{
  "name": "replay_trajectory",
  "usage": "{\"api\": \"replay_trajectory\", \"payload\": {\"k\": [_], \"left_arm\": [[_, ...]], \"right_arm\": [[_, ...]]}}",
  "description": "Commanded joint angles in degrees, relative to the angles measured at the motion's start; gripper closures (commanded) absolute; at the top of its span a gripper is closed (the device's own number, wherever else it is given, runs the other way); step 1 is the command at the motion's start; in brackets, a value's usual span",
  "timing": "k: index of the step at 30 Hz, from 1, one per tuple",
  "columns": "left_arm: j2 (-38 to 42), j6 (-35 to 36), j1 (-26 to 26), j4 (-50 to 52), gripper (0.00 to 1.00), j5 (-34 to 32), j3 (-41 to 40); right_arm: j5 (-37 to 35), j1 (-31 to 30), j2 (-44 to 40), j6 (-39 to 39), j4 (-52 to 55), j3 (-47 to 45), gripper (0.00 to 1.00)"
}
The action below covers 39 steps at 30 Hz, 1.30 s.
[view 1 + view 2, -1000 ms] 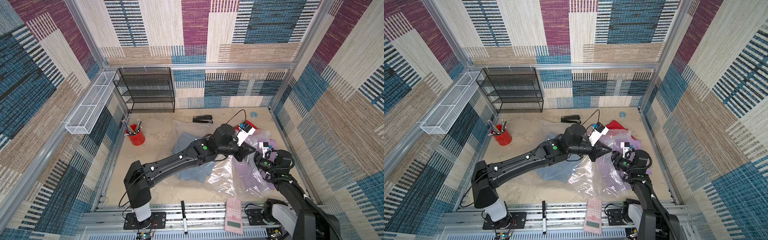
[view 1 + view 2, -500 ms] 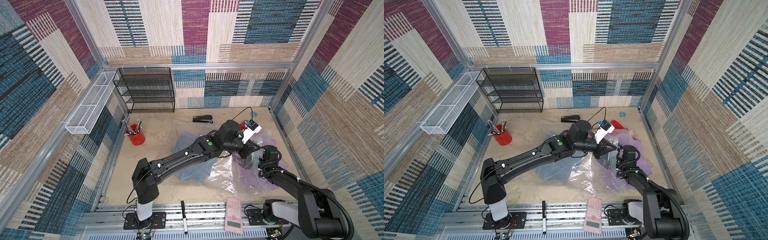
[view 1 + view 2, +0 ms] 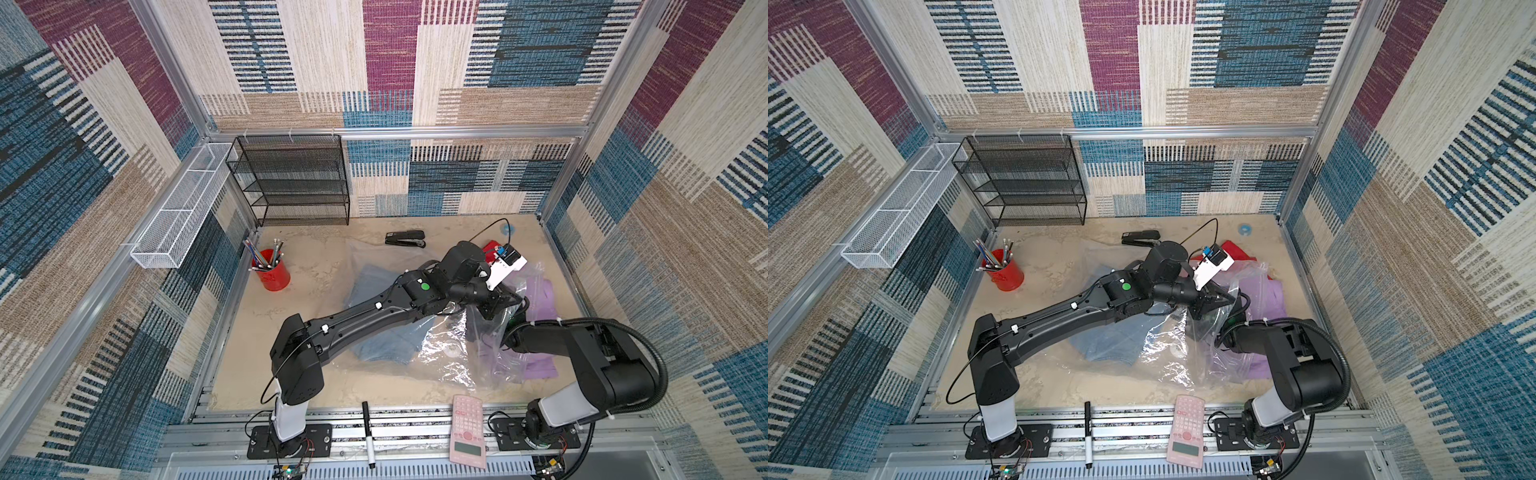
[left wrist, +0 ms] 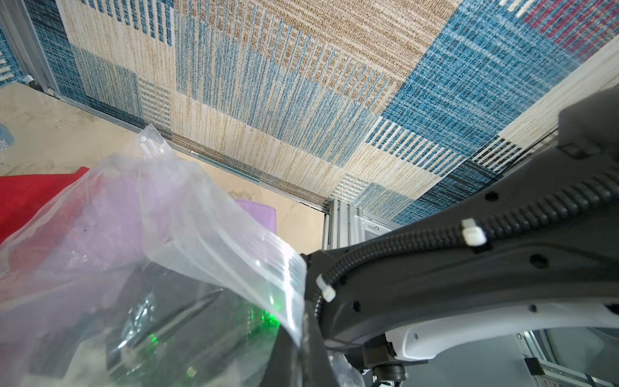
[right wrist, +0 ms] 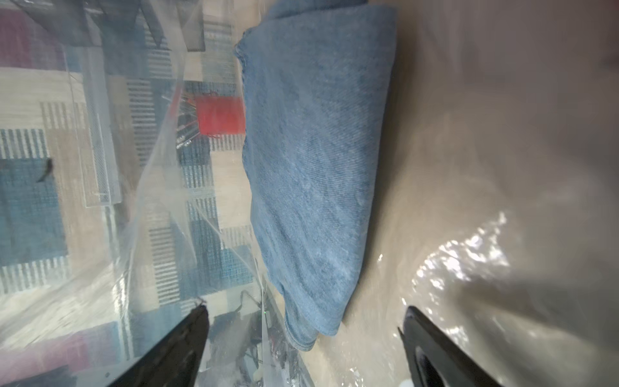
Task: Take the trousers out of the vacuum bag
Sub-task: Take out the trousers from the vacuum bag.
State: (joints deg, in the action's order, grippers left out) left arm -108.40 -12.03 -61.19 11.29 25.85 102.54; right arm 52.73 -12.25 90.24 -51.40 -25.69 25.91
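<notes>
The clear vacuum bag (image 3: 444,345) (image 3: 1167,353) lies crumpled mid-table, its white valve disc (image 3: 452,351) facing up. My left gripper (image 3: 515,299) (image 4: 303,348) is shut on the bag's zip edge and holds it raised. In the right wrist view my right gripper (image 5: 304,310) is open inside the bag, pointing at the folded blue denim trousers (image 5: 311,167) (image 3: 382,345). Plastic hides that gripper in both top views. Lilac trousers (image 3: 540,291) (image 3: 1271,295) lie at the right, partly under plastic. Red trousers (image 3: 1235,251) lie behind them.
A red pencil cup (image 3: 272,276) stands at the left, and a black stapler (image 3: 405,239) and a blue tape roll (image 3: 508,227) lie near the back. A black mesh shelf (image 3: 291,183) is against the back wall. A pink calculator (image 3: 467,430) and a marker (image 3: 368,432) rest on the front rail.
My left gripper has carried the bag's edge only slightly to the right. My right gripper's jaws have opened wider, and that arm has swung left into the bag's mouth.
</notes>
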Motion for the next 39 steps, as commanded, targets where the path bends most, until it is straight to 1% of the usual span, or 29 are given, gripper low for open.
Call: {"api": "replay_trajectory", "payload": {"k": [1, 8, 12, 15, 19, 25, 28, 32, 35, 39], "left_arm": [[-0.2, 0.6, 0.0, -1.8, 1.00, 1.1, 0.0], [-0.1, 0.7, 0.2, -1.8, 1.00, 1.0, -0.6], [0.2, 0.9, 0.2, -1.6, 1.00, 0.7, -0.6], [0.1, 0.9, 0.3, -1.5, 1.00, 0.8, -0.2], [-0.1, 1.0, 0.4, -1.2, 1.00, 0.7, 0.5], [-0.5, 0.6, 0.4, -1.3, 1.00, 0.8, 1.1], [-0.8, 0.6, 0.4, -1.0, 1.00, 1.0, 1.4], [-0.8, 0.7, 0.4, -0.8, 1.00, 0.6, 1.3], [-0.6, 0.6, 0.5, -1.3, 1.00, 0.0, 0.5], [0.0, 0.1, 0.7, -2.4, 1.00, -1.1, -0.7]], "right_arm": [[-0.7, -1.7, 4.2, -2.7, -6.7, 1.6, 0.08], [-2.0, -4.9, 13.0, -3.4, -11.5, 6.2, 0.07], [-3.9, -6.0, 14.7, -3.3, -12.4, 7.6, 0.07], [-4.1, -6.9, 16.0, -3.4, -12.3, 9.2, 0.06], [-4.2, -8.5, 18.0, -4.9, -15.4, 9.8, 0.05], [-3.5, -10.0, 23.1, -11.1, -27.8, 9.4, 0.05], [-3.0, -10.5, 25.7, -13.2, -33.3, 9.9, 0.06], [-2.3, -11.3, 27.0, -14.9, -39.2, 10.1, 0.08], [-1.7, -11.7, 29.1, -18.9, -49.4, 8.8, 0.08], [-2.0, -11.7, 33.0, -27.0, -70.9, 5.6, 0.11]]}}
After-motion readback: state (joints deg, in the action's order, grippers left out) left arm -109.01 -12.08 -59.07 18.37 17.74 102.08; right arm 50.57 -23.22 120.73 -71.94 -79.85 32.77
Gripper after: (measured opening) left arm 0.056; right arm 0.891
